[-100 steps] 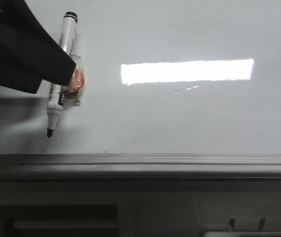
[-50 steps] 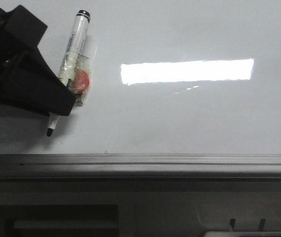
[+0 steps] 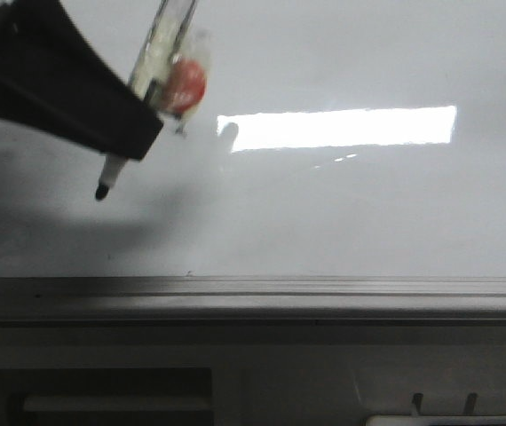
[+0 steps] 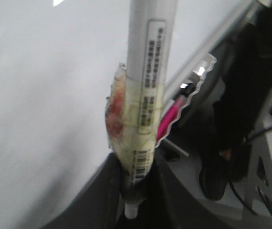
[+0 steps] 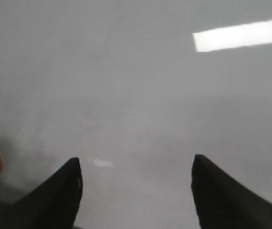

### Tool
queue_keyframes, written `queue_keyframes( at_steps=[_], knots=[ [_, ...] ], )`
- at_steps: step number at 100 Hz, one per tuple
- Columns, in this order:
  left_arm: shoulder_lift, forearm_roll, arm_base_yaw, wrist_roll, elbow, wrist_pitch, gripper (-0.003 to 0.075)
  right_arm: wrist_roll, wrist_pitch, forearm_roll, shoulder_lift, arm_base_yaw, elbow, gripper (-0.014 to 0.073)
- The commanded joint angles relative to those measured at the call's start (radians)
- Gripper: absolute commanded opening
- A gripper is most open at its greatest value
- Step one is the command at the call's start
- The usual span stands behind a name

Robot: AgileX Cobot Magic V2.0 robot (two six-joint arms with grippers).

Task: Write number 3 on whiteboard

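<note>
My left gripper (image 3: 138,133) is shut on a white marker pen (image 3: 160,53) with a red and clear packet (image 3: 186,84) taped to it. It holds the pen tilted, black tip (image 3: 102,191) down and off the whiteboard (image 3: 342,213), its shadow below. In the left wrist view the pen (image 4: 148,86) sticks up from between the jaws of the left gripper (image 4: 135,167), over the board (image 4: 40,95). My right gripper (image 5: 136,167) is open and empty over the board (image 5: 136,95). No number 3 or marker line shows on the board.
A bright rectangular glare (image 3: 337,129) lies on the board right of the pen. The grey metal edge rail (image 3: 253,288) runs along the board's near side. Cables, a pink strip (image 4: 172,117) and dark equipment show beyond the rail in the left wrist view.
The pen lay on the board under my left gripper. The gripper has closed on it and lifted it up and slightly right, so the tip has left the board.
</note>
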Motion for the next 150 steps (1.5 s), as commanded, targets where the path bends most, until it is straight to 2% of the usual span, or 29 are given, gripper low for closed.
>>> queue_keyframes(
  at_steps=[1, 10, 22, 49, 80, 96, 111, 118, 128, 135, 147, 150],
  knots=[
    [-0.056, -0.023, -0.037, 0.159, -0.099, 0.112, -0.0020, -0.225, 0.052, 0.112, 0.080, 0.085, -0.109, 0.0441],
    [-0.070, 0.020, -0.061, 0.239, -0.166, 0.238, -0.0021, -0.362, 0.228, 0.189, 0.184, 0.200, -0.197, 0.0441],
    [-0.070, 0.068, -0.066, 0.266, -0.225, 0.368, -0.0020, -0.377, 0.327, 0.221, 0.312, 0.336, -0.286, 0.0441],
    [-0.070, 0.082, -0.066, 0.269, -0.241, 0.450, -0.0020, -0.425, 0.179, 0.221, 0.516, 0.577, -0.392, 0.0441],
    [-0.070, 0.082, -0.066, 0.269, -0.241, 0.470, -0.0020, -0.425, -0.011, 0.223, 0.668, 0.658, -0.422, 0.0441],
    [-0.070, 0.082, -0.066, 0.269, -0.241, 0.473, -0.0020, -0.425, -0.046, 0.230, 0.688, 0.704, -0.422, 0.0441],
    [-0.070, 0.082, -0.066, 0.269, -0.241, 0.473, -0.0020, -0.425, -0.041, 0.249, 0.713, 0.704, -0.422, 0.0435],
    [-0.070, 0.082, -0.066, 0.269, -0.241, 0.473, -0.0020, -0.425, -0.032, 0.264, 0.725, 0.704, -0.422, 0.0391],
    [-0.070, 0.082, -0.066, 0.269, -0.241, 0.473, -0.0020, -0.425, -0.030, 0.273, 0.734, 0.704, -0.422, 0.0274],
    [-0.070, 0.082, -0.066, 0.269, -0.241, 0.473, -0.0020, -0.425, -0.030, 0.273, 0.736, 0.704, -0.422, 0.0169],
    [-0.070, 0.082, -0.066, 0.267, -0.241, 0.457, -0.0020, -0.425, -0.033, 0.273, 0.736, 0.704, -0.422, -0.0071],
    [-0.070, 0.082, -0.066, 0.257, -0.241, 0.450, -0.0018, -0.425, -0.037, 0.273, 0.736, 0.704, -0.422, -0.0064]
  ],
)
